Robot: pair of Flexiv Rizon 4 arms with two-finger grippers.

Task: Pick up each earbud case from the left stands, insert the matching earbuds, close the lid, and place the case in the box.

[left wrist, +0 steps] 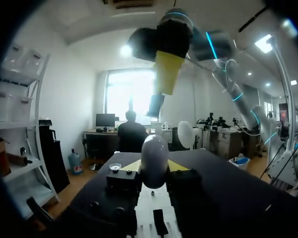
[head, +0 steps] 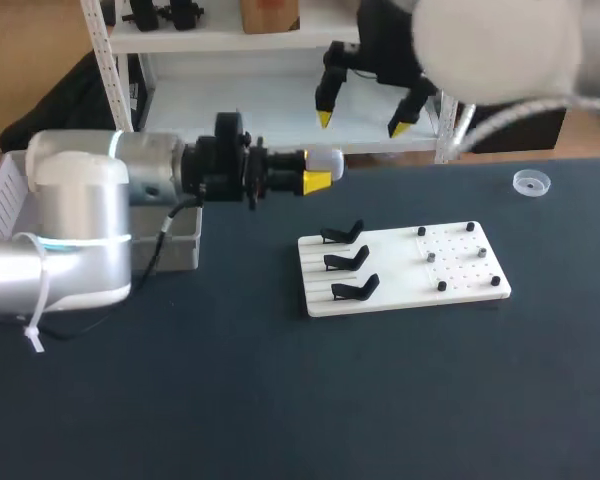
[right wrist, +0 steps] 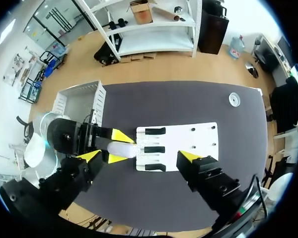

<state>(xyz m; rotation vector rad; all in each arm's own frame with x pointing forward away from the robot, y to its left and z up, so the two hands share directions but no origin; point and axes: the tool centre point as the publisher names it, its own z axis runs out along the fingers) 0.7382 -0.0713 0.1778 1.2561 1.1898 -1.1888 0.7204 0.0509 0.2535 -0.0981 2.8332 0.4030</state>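
My left gripper (head: pixel 315 169) is held sideways above the table, left of the white board (head: pixel 460 290), shut on a white egg-shaped earbud case (head: pixel 328 159) with its lid down. In the left wrist view the case (left wrist: pixel 154 153) sits between the yellow fingertips (left wrist: pixel 130 166). My right gripper (head: pixel 361 122) hangs high above and behind it, wide open and empty. In the right wrist view it (right wrist: pixel 140 156) looks straight down on the case (right wrist: pixel 123 148). Three black stands (head: pixel 345 261) on the board's left part are bare. Several small dark pieces (head: pixel 441 286) sit on its right part.
A white slatted box (head: pixel 2 196) stands at the table's far left, partly hidden by my left arm. A small clear round dish (head: pixel 531 182) lies at the back right. Dark tabletop runs in front of the board.
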